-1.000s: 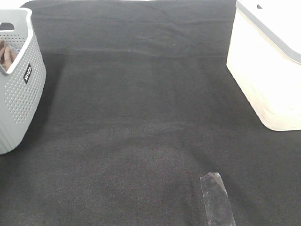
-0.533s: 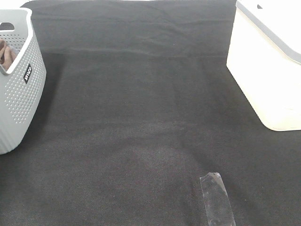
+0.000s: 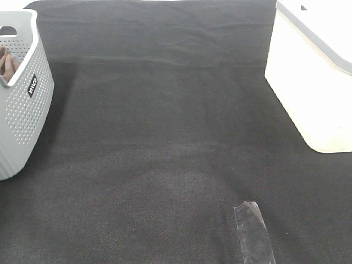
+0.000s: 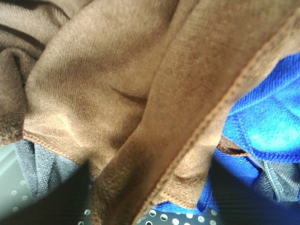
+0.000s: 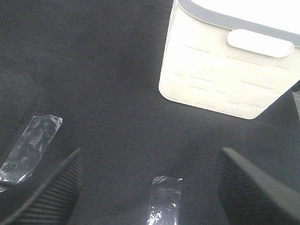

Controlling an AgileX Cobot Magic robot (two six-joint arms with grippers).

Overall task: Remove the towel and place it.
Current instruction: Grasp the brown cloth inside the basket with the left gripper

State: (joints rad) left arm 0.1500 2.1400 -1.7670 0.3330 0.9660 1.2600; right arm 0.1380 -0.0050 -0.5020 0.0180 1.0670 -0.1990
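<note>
**Progress.** Judged the task as barely begun. Located the towel (image 4: 117, 89) inside the grey basket (image 3: 25, 110) at the left edge of the black table covering (image 3: 165, 137), bunched in folds over a blue cloth (image 4: 267, 112) and a grey cloth (image 4: 35, 164); in the exterior high view, saw only a small brown patch of it inside the basket rim. Found the left gripper (image 4: 150, 192) down in the basket with a hemmed fold of the towel lying between its two dark fingers (image 4: 70, 201). Could not confirm a clench on that fold as against a mere straddle (fingertips cropped and in shadow). Found the right gripper (image 5: 150, 173) released, jaws spread wide above bare covering, holding nothing. Counted as outstanding: a confirmed grip, the lift out of the basket, the carry, the placing.

**Clearances.** Noted perforated basket walls close around the left claw, plus neighbouring cloths touching the towel; judged a risk of dragging the blue cloth along or snagging the hem on the rim during a lift. Observed wide open covering between the basket and the white bin (image 3: 313, 93) on the right. Noted two strips of clear tape (image 5: 30, 145) stuck flat near the front, no obstacle to travel.
</note>
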